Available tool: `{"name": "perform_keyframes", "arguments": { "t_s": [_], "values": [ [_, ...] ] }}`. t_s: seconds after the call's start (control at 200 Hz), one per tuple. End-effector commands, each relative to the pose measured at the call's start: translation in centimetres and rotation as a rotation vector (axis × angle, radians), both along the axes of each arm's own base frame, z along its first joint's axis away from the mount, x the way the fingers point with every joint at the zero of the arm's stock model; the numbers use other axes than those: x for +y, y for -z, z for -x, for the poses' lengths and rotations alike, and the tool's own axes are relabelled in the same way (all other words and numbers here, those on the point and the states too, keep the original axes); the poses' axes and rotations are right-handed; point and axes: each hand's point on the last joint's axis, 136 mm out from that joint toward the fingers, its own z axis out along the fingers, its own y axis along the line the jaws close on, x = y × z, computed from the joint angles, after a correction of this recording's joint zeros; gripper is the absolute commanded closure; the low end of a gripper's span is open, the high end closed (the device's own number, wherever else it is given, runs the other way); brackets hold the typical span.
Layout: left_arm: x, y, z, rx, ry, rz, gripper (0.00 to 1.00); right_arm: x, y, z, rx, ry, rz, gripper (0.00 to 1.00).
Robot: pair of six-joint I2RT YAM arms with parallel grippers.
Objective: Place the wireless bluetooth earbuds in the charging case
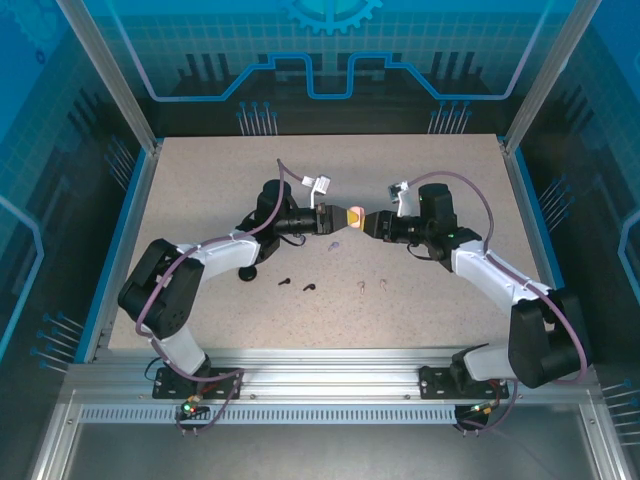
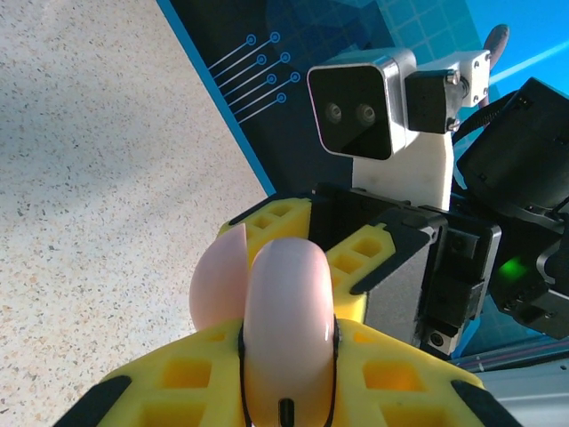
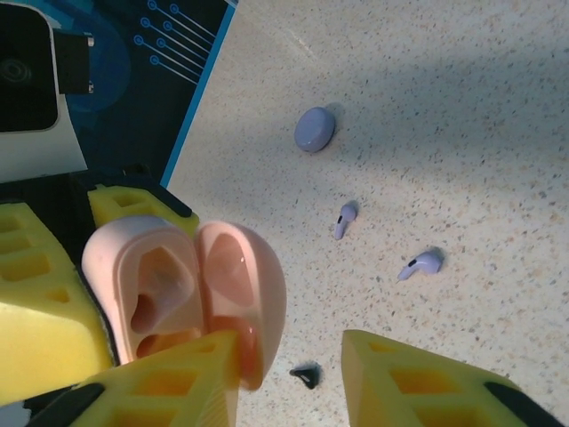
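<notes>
Earbuds (image 1: 308, 287) lie loose on the speckled table (image 1: 200, 200) while the pale pink charging case (image 3: 178, 285) hangs above mid-table, between my two arms. My left gripper (image 2: 284, 342) is clamped on the case's body, yellow fingers (image 2: 178, 378) pressed to either side of it, with the seam of the shell running up between them in the left wrist view. The case stands hinged open: from the right wrist, the hollowed body faces the lens and the lid (image 3: 244, 285) swings out beside it. I cannot tell whether anything sits in the wells. My right gripper (image 3: 289, 351) meets the case head-on from the other side with its jaws parted. One yellow finger (image 3: 178, 382) overlaps the lower edge of the lid and the other stands clear of it, bare tabletop showing in the gap, so nothing is pinched there. Whether the near finger touches the lid I cannot tell. Down on the table, the lilac pair (image 3: 421, 264) rest close together but apart, stems angled, with a round lilac case (image 3: 315, 130) lying shut farther along the same stretch of surface. One of the black pair (image 1: 284, 281) shows between my right fingers in the wrist view. From above, both black buds lie side by side nearer my bases, left of centre. The pale pink pair (image 1: 361, 286) sit just to their right, also side by side and well apart from the held case.
</notes>
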Motion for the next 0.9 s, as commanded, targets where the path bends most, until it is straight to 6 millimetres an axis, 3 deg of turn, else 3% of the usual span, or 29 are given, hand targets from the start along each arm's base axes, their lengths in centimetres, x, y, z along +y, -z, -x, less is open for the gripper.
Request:
{"name": "perform_keyframes", "arguments": {
  "t_s": [0.0,0.32,0.46,0.525,0.595,0.625,0.73,0.895],
  "values": [
    [-0.6,-1.2,0.5,-0.033,0.038,0.038,1.0,0.7,-1.0,-0.8,-0.029,-0.01,-0.007,0.71],
    [-1.0,-1.1,0.7,-0.027,0.043,0.039,1.0,0.9,-0.7,-0.7,-0.021,-0.024,-0.01,0.99],
    [-0.9,-0.8,0.3,-0.014,0.022,0.028,1.0,0.9,-2.0,-1.5,-0.035,-0.006,-0.004,1.0],
    [-0.8,-0.7,0.0,-0.011,0.003,0.013,0.78,0.6,-2.0,-1.7,-0.032,0.006,0.024,1.0],
    [-0.5,-0.8,-0.4,-0.02,-0.014,-0.007,0.43,0.1,-1.9,-1.9,-0.03,0.021,0.069,1.0],
    [-0.3,-0.8,-0.6,-0.024,-0.023,-0.019,0.35,-0.1,-1.8,-2.0,-0.033,0.023,0.091,1.0],
    [0.8,-1.2,-1.2,-0.041,-0.047,-0.047,0.16,-0.8,-1.4,-2.2,-0.037,0.026,0.166,1.0],
    [3.5,-2.2,-1.6,-0.106,-0.057,-0.141,0.05,-2.4,-1.0,-2.9,-0.061,0.019,0.299,1.0]
  ]
}}
